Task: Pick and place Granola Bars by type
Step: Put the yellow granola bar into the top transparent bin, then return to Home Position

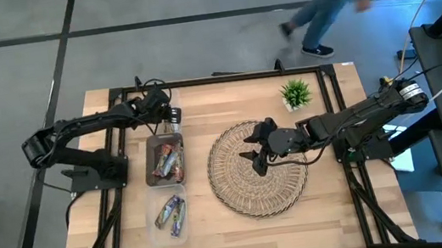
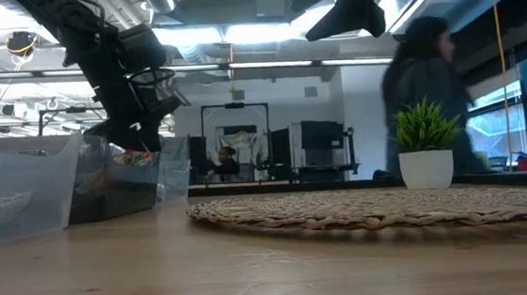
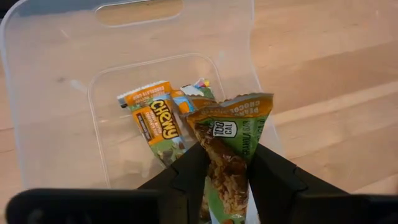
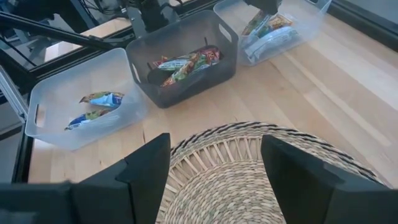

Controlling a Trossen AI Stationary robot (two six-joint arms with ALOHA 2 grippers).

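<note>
While the left gripper [image 3: 225, 180] hangs over the clear bin [image 3: 43, 74] at the bench's far edge, its fingers [image 3: 186, 177] are closed on the lower part of a green-wrapped granola bar [image 3: 233, 140]. The bar stands roughly upright between them, its long axis running up out of the grip and its crimped end fanned out above. Two like bars [image 3: 155, 118] lie flat on the bin floor below, long axes roughly parallel.

To finish this placement well, I would centre the bar over the open floor, lower it below the rim, then release, so it falls flat beside the others rather than catching the wall.

Farther out, the dark middle bin [image 4: 183, 56] holds mixed bars, and the near clear bin [image 4: 87, 106] holds blue ones.

Over the woven mat [image 1: 251, 190], the right gripper [image 4: 214, 165] waits, spread wide and empty.
</note>
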